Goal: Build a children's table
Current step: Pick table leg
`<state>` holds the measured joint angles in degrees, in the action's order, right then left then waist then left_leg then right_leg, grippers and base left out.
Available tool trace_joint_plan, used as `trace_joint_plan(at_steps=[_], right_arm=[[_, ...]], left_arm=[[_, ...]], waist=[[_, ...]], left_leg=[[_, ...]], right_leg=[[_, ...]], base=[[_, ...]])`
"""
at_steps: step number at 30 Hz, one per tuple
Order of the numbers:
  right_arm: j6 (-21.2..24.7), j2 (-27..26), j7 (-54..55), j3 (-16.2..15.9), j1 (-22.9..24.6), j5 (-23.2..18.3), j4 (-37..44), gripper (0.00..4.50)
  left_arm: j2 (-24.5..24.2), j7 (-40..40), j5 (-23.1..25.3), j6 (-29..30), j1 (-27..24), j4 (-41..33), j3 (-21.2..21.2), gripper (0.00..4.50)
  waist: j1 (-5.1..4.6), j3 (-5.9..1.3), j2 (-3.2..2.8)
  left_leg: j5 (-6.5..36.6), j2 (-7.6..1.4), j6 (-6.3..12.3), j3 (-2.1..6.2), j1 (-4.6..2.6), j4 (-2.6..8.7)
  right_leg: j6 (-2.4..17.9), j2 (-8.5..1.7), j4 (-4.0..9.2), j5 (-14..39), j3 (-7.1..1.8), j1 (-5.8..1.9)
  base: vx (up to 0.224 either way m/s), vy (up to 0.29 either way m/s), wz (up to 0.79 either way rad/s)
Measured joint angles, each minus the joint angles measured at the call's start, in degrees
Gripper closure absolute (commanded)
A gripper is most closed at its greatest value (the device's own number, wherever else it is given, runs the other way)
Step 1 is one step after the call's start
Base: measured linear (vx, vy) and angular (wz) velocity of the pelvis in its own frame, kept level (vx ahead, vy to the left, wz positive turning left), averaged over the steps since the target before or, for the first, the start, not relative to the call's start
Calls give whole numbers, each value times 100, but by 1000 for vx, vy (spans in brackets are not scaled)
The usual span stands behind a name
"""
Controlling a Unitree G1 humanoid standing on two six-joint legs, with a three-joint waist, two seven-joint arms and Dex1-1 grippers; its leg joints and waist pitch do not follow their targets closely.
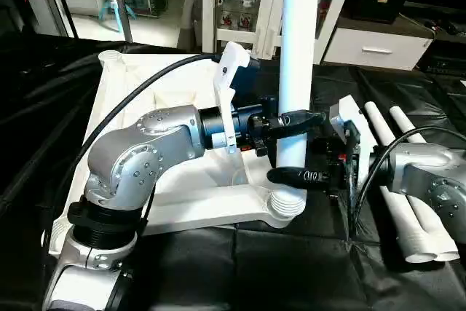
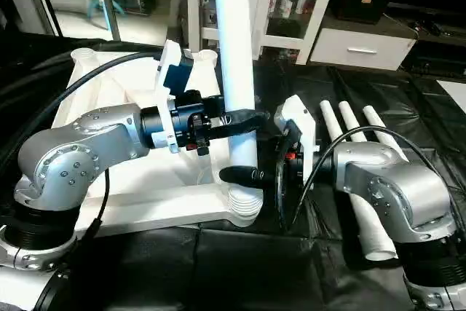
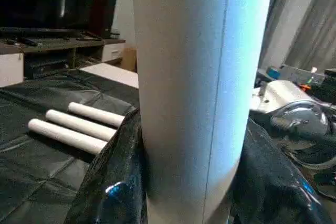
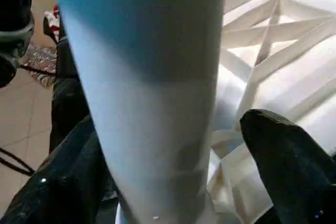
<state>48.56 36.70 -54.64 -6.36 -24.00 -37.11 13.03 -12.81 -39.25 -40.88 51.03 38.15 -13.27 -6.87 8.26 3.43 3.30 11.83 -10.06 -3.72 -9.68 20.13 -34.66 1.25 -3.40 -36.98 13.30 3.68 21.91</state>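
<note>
Pincer on the left [image 1: 287, 135] clamps the upright leg [image 1: 298, 49] standing in the upturned tabletop's [image 1: 145, 107] near corner socket [image 1: 287, 205], right pincer [image 2: 251, 147] loosely straddling it lower down, so next comes twisting it home

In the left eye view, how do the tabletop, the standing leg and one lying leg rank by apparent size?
1. tabletop
2. standing leg, though it is cut off at the picture's top
3. one lying leg, partly hidden by the right arm
</note>
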Motion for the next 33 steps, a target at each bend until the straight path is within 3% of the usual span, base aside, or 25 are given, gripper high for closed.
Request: trace_joint_plan(at_steps=[19,25,26,33], right_arm=[[-21,63,-287,-150,161,49,62,245],[-49,61,-319,-192,178,70,110,252],[-72,56,-317,-205,181,79,110,218],[-96,-48,-305,-206,179,70,30,152]], left_arm=[[-6,-70,2,-24,-1,-2,-62,265],[-6,-123,-1,-19,-1,-3,-92,265],[-19,-133,-1,-19,-1,-11,-99,265],[-147,-257,7,-35,-1,-137,-166,266]], waist=[[1,1,2],[3,0,2],[2,0,2],[1,0,2]], left_leg=[[-1,0,0,0,-1,-1],[-1,0,0,0,-1,-1],[-1,0,0,0,-1,-1],[-1,0,0,0,-1,-1]], right_leg=[[1,0,-1,-1,0,0],[2,0,-2,-1,0,0],[2,0,-2,-2,0,0],[3,0,-2,-2,0,0]], base=[[0,0,0],[0,0,0],[0,0,0],[0,0,0]])
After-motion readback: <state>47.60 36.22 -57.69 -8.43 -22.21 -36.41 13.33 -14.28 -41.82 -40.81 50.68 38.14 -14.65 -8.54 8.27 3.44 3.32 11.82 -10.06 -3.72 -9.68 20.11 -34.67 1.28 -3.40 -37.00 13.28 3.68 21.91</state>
